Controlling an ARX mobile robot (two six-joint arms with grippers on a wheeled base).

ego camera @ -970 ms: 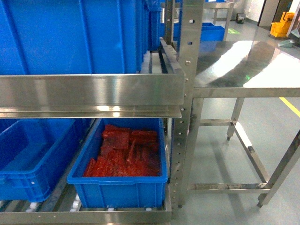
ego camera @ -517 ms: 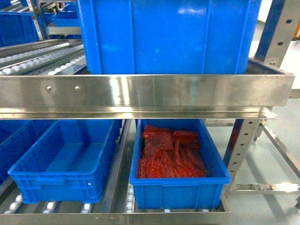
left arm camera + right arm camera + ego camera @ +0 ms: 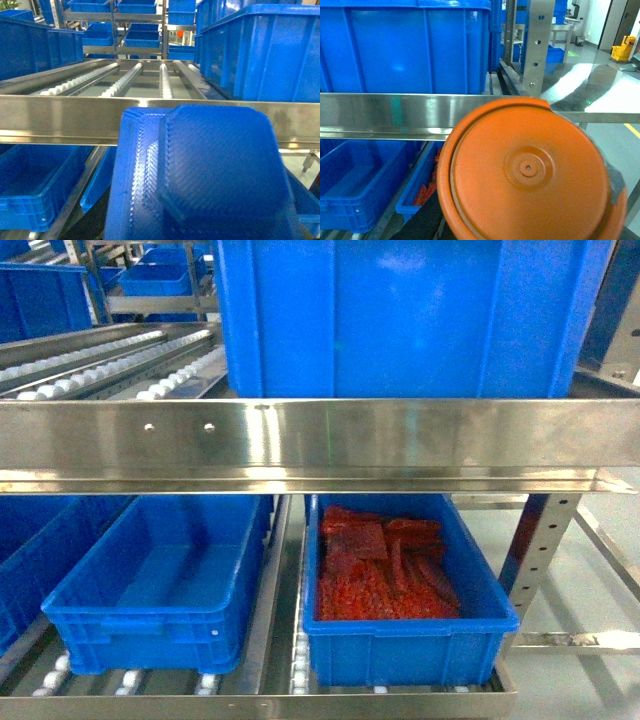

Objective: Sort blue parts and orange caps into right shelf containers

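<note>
A steel rack fills the head view, its front rail running across the middle. On the upper level stands a large blue crate, to the right of centre, its ribbed wall rising out of frame. Left of it the upper level shows bare roller tracks.

On the lower level two smaller crates sit side by side on rollers. The left crate has nothing visible in it. The right crate holds a heap of red-orange pieces, lying flat and overlapping.

In the left wrist view a blue part fills the lower frame, close to the lens: a rounded-corner moulding with a finely ribbed surface and a raised octagonal middle. It sits in front of the rack's rail, below the upper roller tracks. The left gripper itself is hidden behind it, so whether its fingers are closed on the part cannot be told; it seems to be carried there.

In the right wrist view an orange cap, round with a raised rim and a small central boss, fills the lower frame in front of the rail, the big crate above and behind it. The right gripper's fingers are not visible either, so their opening cannot be told. A steel table stands to the right.
</note>
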